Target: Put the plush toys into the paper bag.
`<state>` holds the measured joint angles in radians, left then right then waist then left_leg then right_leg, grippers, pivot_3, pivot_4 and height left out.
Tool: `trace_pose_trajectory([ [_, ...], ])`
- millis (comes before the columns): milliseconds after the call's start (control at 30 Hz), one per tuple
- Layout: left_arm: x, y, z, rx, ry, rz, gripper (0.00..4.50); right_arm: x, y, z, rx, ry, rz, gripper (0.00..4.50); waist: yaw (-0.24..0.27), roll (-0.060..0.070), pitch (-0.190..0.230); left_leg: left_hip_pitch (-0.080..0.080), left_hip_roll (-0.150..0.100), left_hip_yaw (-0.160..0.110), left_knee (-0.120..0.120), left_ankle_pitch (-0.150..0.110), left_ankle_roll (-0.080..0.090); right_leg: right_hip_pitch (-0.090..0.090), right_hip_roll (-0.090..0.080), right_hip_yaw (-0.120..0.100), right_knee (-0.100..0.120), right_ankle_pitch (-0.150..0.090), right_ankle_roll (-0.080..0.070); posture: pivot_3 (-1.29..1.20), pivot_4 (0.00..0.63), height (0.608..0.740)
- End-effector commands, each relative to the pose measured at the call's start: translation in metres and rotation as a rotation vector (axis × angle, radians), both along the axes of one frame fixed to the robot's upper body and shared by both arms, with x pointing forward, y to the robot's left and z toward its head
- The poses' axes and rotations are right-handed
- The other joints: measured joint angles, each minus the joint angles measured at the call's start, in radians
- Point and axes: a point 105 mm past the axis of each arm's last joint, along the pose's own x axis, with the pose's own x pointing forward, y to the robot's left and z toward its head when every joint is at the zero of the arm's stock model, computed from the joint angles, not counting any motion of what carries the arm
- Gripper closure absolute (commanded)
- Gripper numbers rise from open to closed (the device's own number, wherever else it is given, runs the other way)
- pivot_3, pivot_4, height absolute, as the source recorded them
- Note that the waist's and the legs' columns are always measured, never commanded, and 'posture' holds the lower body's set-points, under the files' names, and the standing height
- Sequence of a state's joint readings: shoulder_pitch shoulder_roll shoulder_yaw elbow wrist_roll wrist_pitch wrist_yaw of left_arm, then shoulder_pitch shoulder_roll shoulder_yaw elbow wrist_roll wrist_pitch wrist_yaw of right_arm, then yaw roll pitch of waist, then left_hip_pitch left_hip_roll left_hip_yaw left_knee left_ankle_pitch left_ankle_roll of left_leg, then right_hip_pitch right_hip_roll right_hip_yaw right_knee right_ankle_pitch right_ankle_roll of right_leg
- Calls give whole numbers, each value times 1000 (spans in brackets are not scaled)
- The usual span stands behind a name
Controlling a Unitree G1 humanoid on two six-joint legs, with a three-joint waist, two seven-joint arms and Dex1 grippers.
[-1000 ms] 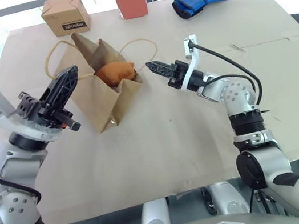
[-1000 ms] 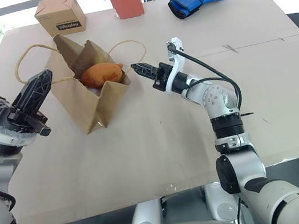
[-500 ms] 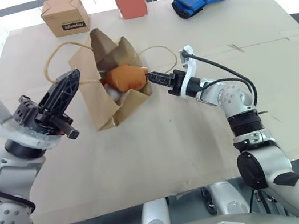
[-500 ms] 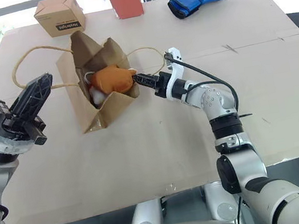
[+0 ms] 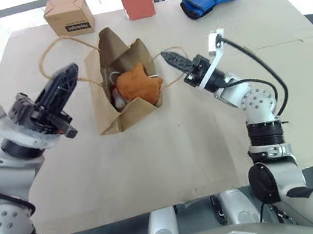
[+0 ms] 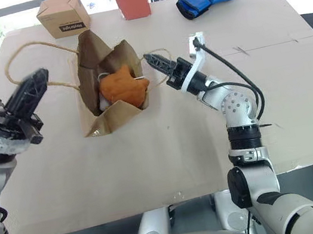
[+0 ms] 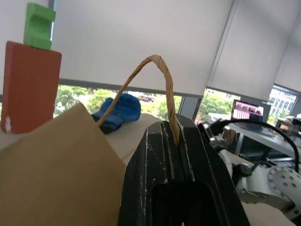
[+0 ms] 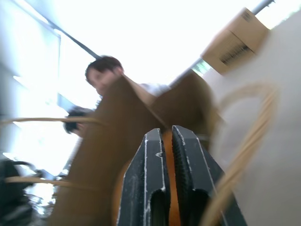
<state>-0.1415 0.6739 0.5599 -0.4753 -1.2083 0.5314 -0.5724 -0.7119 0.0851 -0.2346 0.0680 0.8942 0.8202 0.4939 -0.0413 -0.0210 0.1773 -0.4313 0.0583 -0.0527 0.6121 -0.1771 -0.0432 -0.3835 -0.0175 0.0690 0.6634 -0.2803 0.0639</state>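
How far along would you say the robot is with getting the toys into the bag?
Nearly done. The orange toy sits in the mouth of the bag but bulges out of it; something white shows beneath it, probably the second toy. The left gripper is shut on a handle, holding the bag. The right gripper is shut and empty, beside the bag. Left: seating the orange toy deeper.

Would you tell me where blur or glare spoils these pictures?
Right wrist view: motion-smeared paper bag and handle, window blown out white. Left wrist view: sharp on the cord handle. Head views: crisp, bright sky beyond the table.
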Motion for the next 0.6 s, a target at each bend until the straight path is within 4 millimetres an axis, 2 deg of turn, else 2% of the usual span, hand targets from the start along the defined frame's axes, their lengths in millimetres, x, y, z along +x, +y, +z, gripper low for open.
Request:
trace_pose_trajectory([
  [33,7,6,10,-7,-43,13,4500,-21,3,41,58,-126,58,4455,-3,0,0,0,0,0,0,0,0,0,0,0,0,0,0,0,150,740],
  [133,17,17,18,-13,-68,42,4500,-32,6,61,44,-199,71,4455,-2,0,0,-1,0,0,0,0,0,-1,0,0,0,0,0,0,150,740],
  [167,30,26,18,-9,-53,84,4500,-39,7,76,38,-243,72,4455,-2,0,0,-1,0,0,0,0,0,-1,0,0,0,0,0,0,150,740],
  [233,53,35,9,54,-9,153,4500,-48,7,89,-4,-303,55,4455,3,1,0,-2,0,0,0,0,0,-2,0,0,0,0,0,0,150,740],
  [367,75,31,19,36,-40,150,4500,-60,3,103,-106,-403,-15,4455,6,-2,-1,-2,0,0,0,0,0,-2,0,0,-1,0,0,0,150,740],
  [400,79,29,18,56,-36,148,4500,-61,2,105,-125,-411,-32,4455,5,-2,-1,-3,0,0,0,0,0,-2,0,0,-1,0,0,0,150,740],
  [500,87,27,14,54,-31,141,4500,-68,-3,125,-110,-450,-62,4455,1,-1,0,-3,0,1,0,0,0,-3,-1,1,-1,0,0,0,150,740],
  [533,91,28,5,78,-4,153,4500,-67,-1,120,-166,-459,-81,4455,-2,-1,0,-3,0,1,-1,0,0,-3,-1,1,0,0,0,0,150,740],
  [600,99,20,-21,146,71,145,4500,-47,-2,74,-310,-355,-110,4455,-2,-2,-2,-2,0,1,-3,0,0,-4,0,1,1,0,0,0,150,740],
])
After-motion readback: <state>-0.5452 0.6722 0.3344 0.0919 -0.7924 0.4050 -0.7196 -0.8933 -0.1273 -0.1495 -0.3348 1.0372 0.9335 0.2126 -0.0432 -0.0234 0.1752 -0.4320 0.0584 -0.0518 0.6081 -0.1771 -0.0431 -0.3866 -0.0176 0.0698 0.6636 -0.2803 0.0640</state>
